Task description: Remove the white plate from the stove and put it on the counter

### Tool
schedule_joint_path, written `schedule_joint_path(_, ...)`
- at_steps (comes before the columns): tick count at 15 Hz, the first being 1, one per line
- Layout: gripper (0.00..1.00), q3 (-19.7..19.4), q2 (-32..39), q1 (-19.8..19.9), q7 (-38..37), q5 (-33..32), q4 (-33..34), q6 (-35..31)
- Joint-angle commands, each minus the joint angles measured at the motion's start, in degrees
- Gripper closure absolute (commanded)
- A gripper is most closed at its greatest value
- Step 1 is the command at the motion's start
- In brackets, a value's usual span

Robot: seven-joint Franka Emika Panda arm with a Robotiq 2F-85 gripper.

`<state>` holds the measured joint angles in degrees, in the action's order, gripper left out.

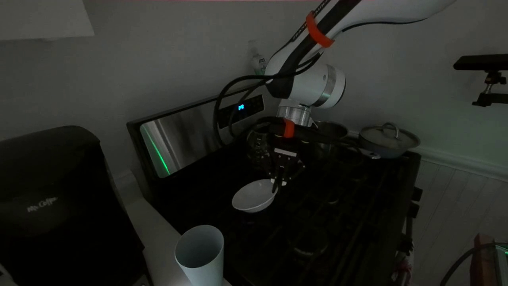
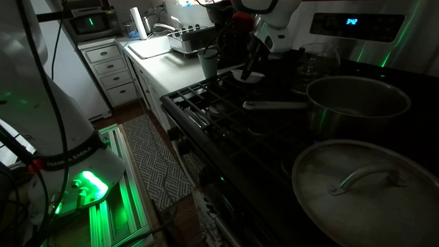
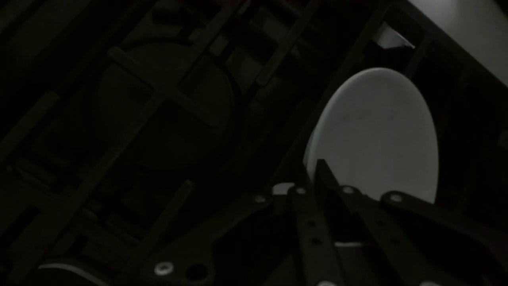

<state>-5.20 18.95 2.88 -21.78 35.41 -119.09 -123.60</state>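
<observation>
The white plate point(image 1: 253, 197) is a small shallow dish over the rear part of the black stove point(image 1: 178, 145), near the counter side. It also shows in an exterior view point(image 2: 254, 77) and in the wrist view point(image 3: 381, 131). My gripper point(image 1: 276, 186) points down at its edge. In the wrist view the fingers point(image 3: 313, 172) are closed on the plate's rim, one inside and one outside. The plate looks slightly tilted; I cannot tell whether it touches the grates. The pale counter point(image 1: 156, 234) lies beside the stove, also in an exterior view point(image 2: 171, 73).
A tall white cup point(image 1: 204, 254) stands on the counter by the stove edge, close to the plate. A black coffee maker point(image 1: 59, 198) stands behind it. On the stove are a glass jar point(image 2: 315, 65), a saucepan point(image 2: 356, 99) with its handle outward, and a lidded pan point(image 2: 363, 195).
</observation>
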Motion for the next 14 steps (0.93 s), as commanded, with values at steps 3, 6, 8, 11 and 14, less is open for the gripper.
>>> schedule_joint_path(3, 0.98, 1.3, -5.0, 0.3, 6.4, -0.1, -5.5, -5.1)
schedule_joint_path(6, 0.99, 2.2, -7.5, 0.5, 13.3, 0.5, -8.3, -7.7)
schedule_joint_path(8, 0.98, 2.9, -8.7, 1.0, 18.4, 2.1, -10.2, -9.5)
schedule_joint_path(11, 0.98, 3.5, -10.8, 1.7, 25.8, 6.3, -13.6, -12.9)
schedule_joint_path(14, 0.98, 3.7, -11.6, 3.1, 36.6, 14.2, -15.1, -13.6)
